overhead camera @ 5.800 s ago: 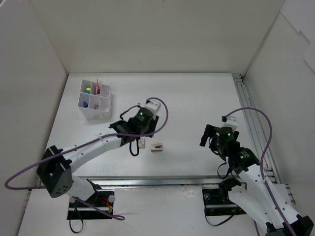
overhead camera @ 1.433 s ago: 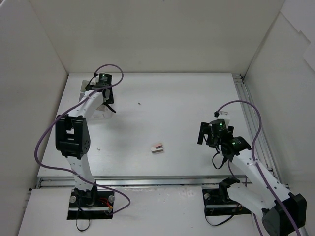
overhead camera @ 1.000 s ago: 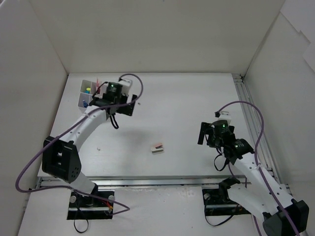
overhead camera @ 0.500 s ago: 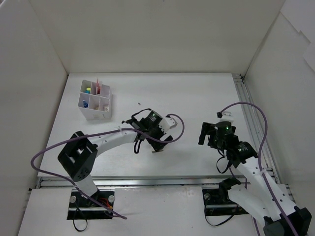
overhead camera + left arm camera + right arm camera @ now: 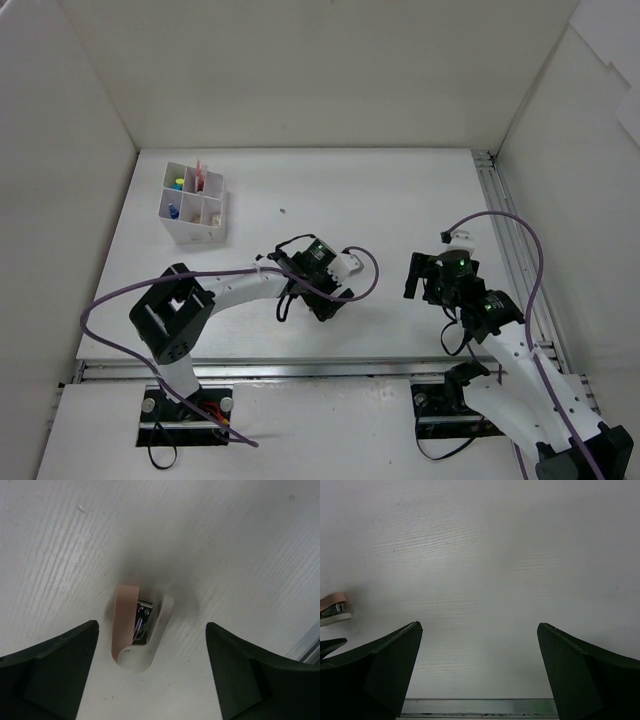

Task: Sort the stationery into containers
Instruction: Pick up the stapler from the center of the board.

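Left gripper (image 5: 322, 298) has swung back from the white box (image 5: 197, 236) and dropped over the pink-and-white stapler (image 5: 131, 630). It lies centred between the jaws, which are spread and not touching it. Probably the last loose item, so a pinch is next. Right gripper (image 5: 479, 630) is spread too, nothing between.

Left arm (image 5: 232, 286) is swinging back from the white box (image 5: 196, 236) to mid-counter (image 5: 400, 200), so its tool (image 5: 151, 628) is now hanging wide open over the pink-and-white stapler (image 5: 131, 645), straddling it.
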